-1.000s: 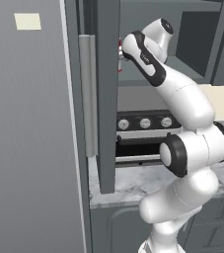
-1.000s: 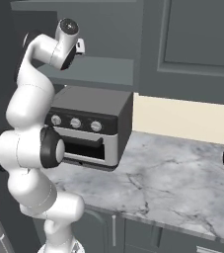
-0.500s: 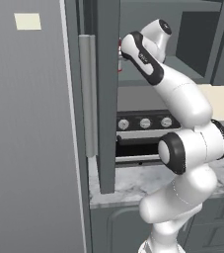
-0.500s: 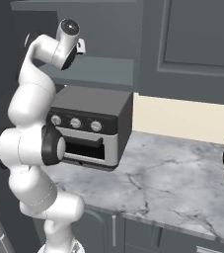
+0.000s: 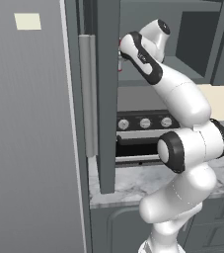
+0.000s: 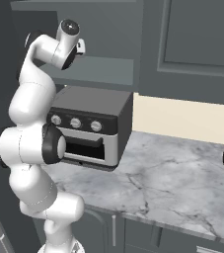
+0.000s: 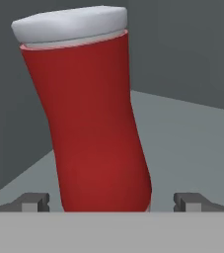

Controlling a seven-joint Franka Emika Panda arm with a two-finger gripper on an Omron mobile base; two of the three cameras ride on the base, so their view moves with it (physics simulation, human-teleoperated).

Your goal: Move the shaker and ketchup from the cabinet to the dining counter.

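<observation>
Ketchup (image 7: 96, 118): red bottle with white cap at 12 o'clock, upright, slightly leaning, standing on the grey shelf of the cabinet (image 5: 106, 94).

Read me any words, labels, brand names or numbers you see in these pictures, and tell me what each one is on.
No readable text anywhere.
The ketchup: plain red body and white cap, no label.
Pale tag on the tall grey panel: blank.
Toaster oven knobs: no legible markings.

Cabinet shelf (image 7: 192, 143) carries ketchup (image 7: 91, 123) upright (white cap up); marble bench (image 6: 172, 173) carries toaster oven (image 6: 91, 126).
</observation>
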